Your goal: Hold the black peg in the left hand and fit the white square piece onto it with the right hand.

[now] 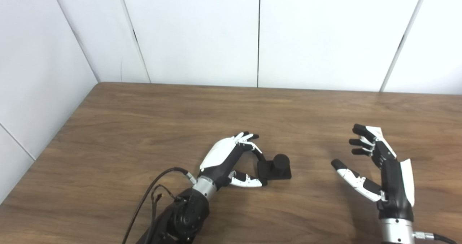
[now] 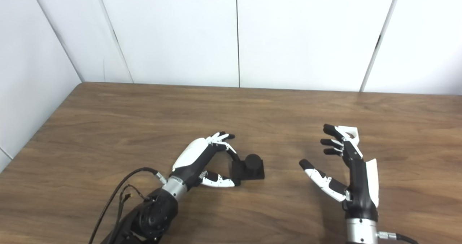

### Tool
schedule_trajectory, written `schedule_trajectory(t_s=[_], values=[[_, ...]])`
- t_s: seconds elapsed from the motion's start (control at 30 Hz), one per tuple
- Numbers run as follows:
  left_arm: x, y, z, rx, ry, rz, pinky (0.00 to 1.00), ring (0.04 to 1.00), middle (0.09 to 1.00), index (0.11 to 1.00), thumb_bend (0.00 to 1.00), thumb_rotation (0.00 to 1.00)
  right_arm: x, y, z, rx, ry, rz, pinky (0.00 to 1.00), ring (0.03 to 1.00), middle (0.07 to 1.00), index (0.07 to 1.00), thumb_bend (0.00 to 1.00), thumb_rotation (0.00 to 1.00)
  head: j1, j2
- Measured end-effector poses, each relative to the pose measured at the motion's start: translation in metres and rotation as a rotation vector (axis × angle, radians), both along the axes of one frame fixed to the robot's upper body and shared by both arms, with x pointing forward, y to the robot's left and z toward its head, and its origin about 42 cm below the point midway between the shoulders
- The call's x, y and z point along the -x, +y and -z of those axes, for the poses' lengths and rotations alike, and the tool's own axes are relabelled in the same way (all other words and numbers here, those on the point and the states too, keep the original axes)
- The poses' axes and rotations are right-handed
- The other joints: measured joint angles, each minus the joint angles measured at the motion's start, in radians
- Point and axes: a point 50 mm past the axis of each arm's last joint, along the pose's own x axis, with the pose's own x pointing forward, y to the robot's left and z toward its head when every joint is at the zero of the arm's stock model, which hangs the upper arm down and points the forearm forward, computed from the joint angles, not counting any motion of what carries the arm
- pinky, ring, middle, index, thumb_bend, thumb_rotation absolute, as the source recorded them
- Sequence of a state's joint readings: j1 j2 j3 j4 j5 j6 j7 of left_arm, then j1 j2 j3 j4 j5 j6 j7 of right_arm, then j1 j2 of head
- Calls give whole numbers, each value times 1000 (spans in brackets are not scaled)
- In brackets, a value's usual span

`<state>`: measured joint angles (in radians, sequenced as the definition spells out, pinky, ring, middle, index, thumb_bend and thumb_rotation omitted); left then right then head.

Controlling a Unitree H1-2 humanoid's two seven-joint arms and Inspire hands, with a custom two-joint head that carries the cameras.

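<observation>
The black peg [image 1: 280,162], a short cylinder on a square black base, rests on the wooden table [image 1: 180,110] near the middle front. My left hand [image 1: 231,161] is at its left side, with fingers and thumb pinched on the left edge of the base. My right hand [image 1: 379,164] is upright at the right with its fingers spread and nothing in it. A white square piece [image 2: 350,131] shows just behind the right hand's fingertips and is partly hidden by them. I cannot tell if they touch.
White wall panels [image 1: 202,34] close off the table at the back and the left. The table's left edge [image 1: 47,146] runs diagonally. Black cables [image 1: 144,200] trail from the left forearm over the front of the table.
</observation>
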<state>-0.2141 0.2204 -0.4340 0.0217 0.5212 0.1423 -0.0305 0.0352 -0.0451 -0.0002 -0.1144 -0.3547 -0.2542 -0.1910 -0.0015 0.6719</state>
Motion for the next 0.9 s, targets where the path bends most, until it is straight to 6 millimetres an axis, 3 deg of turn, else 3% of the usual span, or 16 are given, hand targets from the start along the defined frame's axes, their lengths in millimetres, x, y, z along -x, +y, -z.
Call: schedule_trajectory(t_s=[0.23, 0.43, 0.57, 0.67, 0.9], values=[[0, 3, 0, -2, 0, 0, 957, 976, 920, 492, 519, 79, -2, -12, -2, 21, 6, 37, 621, 723, 800, 789, 603, 261, -150, -23], [-1, 7, -1, -11, -6, 10, 955, 979, 924, 492, 519, 77, -5, -34, -6, 64, 44, 101, 658, 737, 801, 782, 602, 263, -176, -37], [-1, 8, -2, -13, 3, 11, 956, 978, 921, 492, 520, 75, -12, -63, -15, 207, 74, 145, 561, 707, 796, 767, 627, 282, -186, -44], [-1, 10, -3, -14, 3, 7, 952, 976, 922, 492, 521, 74, -25, -87, -38, 347, 115, 190, 549, 706, 789, 753, 649, 273, -201, -51], [-1, 12, -2, -11, 5, 7, 954, 976, 922, 492, 521, 74, -69, -110, -97, 593, 114, 144, 600, 765, 810, 741, 705, 331, -212, -57]])
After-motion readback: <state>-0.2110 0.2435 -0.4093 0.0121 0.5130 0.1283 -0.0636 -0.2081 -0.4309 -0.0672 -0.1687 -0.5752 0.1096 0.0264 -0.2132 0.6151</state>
